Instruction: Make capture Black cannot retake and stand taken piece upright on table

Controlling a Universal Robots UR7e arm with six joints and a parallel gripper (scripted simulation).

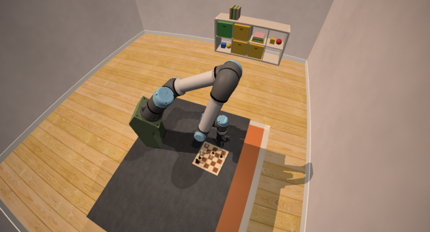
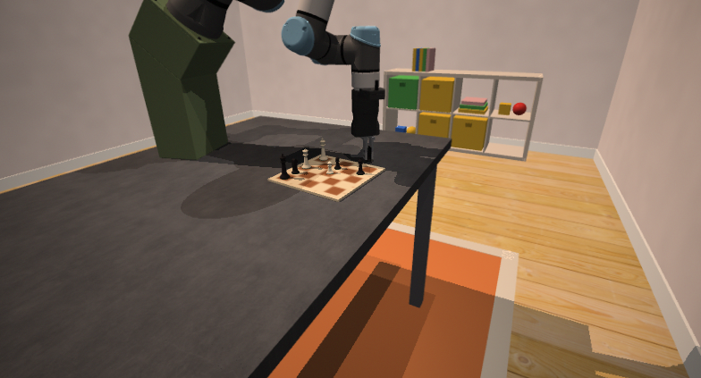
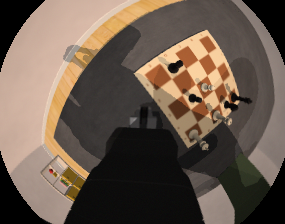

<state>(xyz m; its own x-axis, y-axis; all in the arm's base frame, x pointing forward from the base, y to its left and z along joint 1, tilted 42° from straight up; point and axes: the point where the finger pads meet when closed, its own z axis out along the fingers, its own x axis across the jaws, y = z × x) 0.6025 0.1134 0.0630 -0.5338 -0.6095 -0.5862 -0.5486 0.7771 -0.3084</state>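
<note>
Black piece point(image 2: 368, 155): small and dark, type too small to tell; pinched low over the desk point(image 2: 147, 257), just off the board's far side, toward the desk's far right corner.
Board point(image 2: 343, 189): near the desk's right edge. Black men at its left corner point(image 2: 283, 168) and right side point(image 2: 359, 168), white men point(image 2: 322, 149) along the far side, all upright.
Gripper point(image 2: 366, 149): clenched on the dark piece, pointing straight down, tips about at the desk surface.
Done: likely the taken piece lifted off the board.
Left: release it standing, then move White's capturer onto the vacated square. Which one, cannot tell.
</note>
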